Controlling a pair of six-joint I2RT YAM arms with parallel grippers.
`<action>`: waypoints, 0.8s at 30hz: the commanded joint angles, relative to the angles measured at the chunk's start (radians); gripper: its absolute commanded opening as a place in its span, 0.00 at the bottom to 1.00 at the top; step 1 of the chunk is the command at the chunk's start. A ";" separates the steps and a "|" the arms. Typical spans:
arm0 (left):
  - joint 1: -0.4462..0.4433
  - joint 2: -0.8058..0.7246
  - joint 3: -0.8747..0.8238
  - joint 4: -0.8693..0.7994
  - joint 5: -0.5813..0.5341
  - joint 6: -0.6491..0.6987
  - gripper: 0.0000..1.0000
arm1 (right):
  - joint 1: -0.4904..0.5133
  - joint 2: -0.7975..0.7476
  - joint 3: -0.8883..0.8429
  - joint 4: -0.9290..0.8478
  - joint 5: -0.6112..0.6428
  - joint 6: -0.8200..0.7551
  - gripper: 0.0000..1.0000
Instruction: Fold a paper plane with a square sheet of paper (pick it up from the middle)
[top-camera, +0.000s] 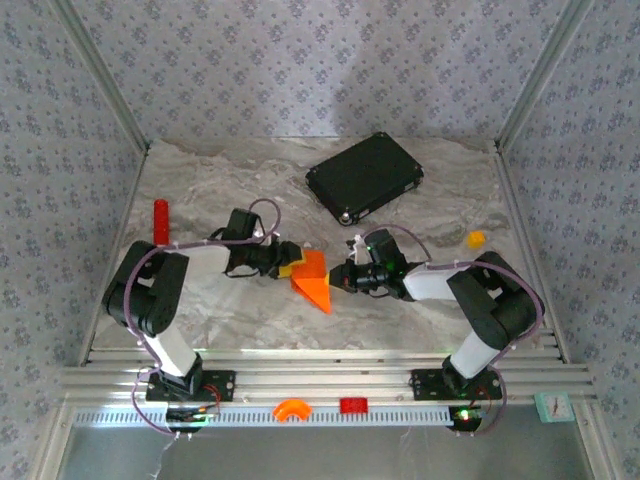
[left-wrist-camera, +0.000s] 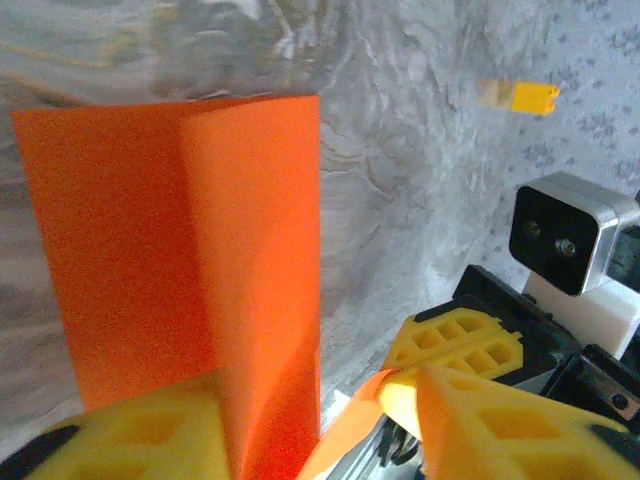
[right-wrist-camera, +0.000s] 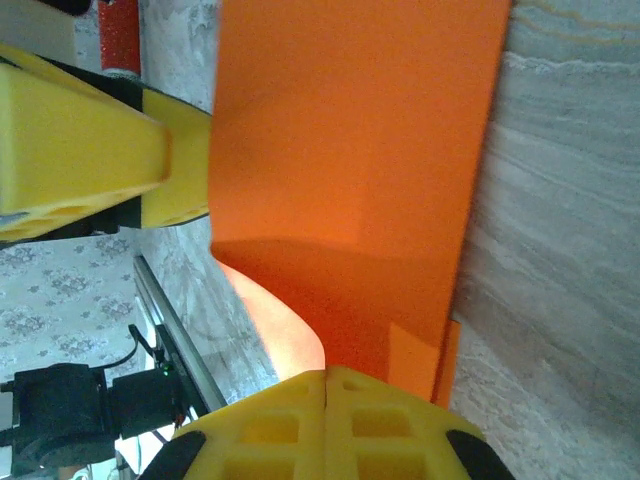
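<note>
Orange sheet (top-camera: 313, 283) at desk (top-camera: 230, 320) middle, well clear of edges; half-folded, creased. Right tool (right-wrist-camera: 327, 375) clamps it; left tool (left-wrist-camera: 300, 395) straddles it, grip unclear.

Light falls soft and even from above, bright across the pale counter (top-camera: 250, 322), leaving only faint shadows under the arms and a white strip of glare along the metal rails (top-camera: 320, 380) at the near edge. Close up, the sheet of paper (right-wrist-camera: 350, 150) burns a saturated orange, paler where light shines through its curl. The yellow fingers (right-wrist-camera: 80, 140) nearest the lens go soft, as does the far lump (left-wrist-camera: 520, 96)
</note>
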 joint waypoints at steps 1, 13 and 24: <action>-0.015 0.045 0.031 0.034 0.026 -0.006 0.42 | -0.009 -0.014 -0.024 0.042 -0.019 0.023 0.01; -0.015 0.107 0.014 0.119 0.040 -0.054 0.30 | -0.014 -0.034 -0.038 0.027 -0.009 0.022 0.01; -0.014 -0.010 -0.078 0.167 -0.140 -0.112 0.00 | 0.032 -0.190 0.060 -0.374 0.294 -0.125 0.31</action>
